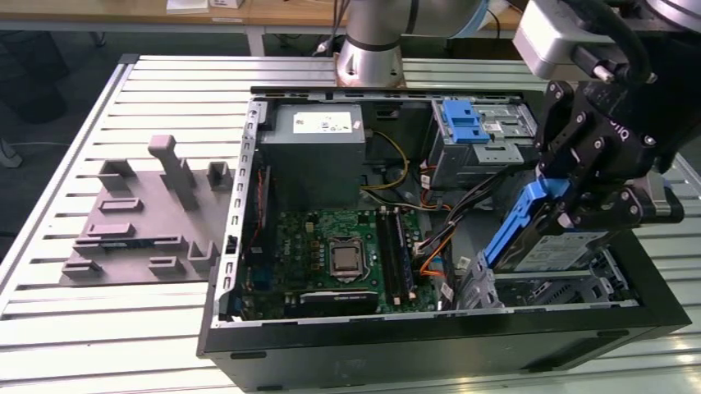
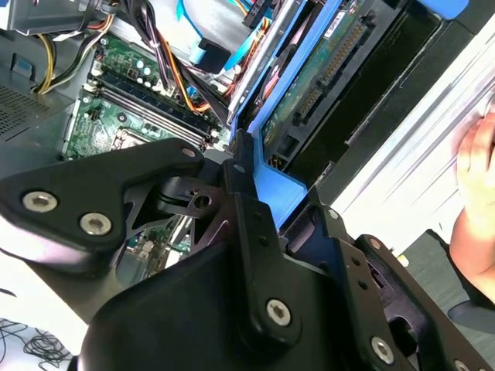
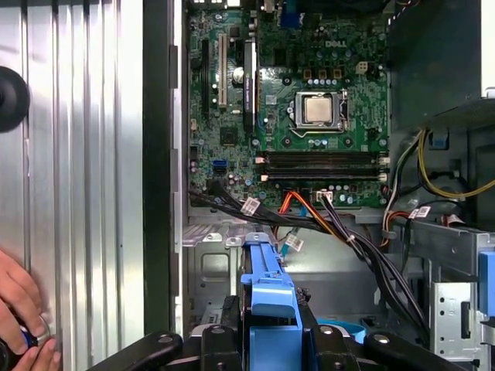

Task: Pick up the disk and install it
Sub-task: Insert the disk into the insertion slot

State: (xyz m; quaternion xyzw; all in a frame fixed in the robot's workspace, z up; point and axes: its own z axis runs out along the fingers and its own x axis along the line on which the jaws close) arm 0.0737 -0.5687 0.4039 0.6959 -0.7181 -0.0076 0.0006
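My gripper (image 1: 577, 212) is shut on the disk (image 1: 544, 246), a silver hard drive with a white label and blue side rails. It holds the disk tilted on edge, just above the lower metal bay (image 1: 570, 289) in the open computer case (image 1: 438, 328), at the exterior view's right. In the second wrist view the black fingers (image 2: 247, 224) clamp the blue rail (image 2: 272, 193), and the disk's green circuit side (image 2: 321, 81) faces the camera. In the first wrist view the blue rail (image 3: 267, 297) rises between the fingers (image 3: 220, 340).
Inside the case are the motherboard (image 1: 340, 254), a grey power-supply box (image 1: 318, 144), a drive cage with a blue latch (image 1: 474, 123) and loose cables (image 1: 438, 238). A grey fixture tray (image 1: 143, 217) lies at the exterior view's left. A person's hand (image 3: 19, 325) rests on the slatted table (image 1: 110, 328).
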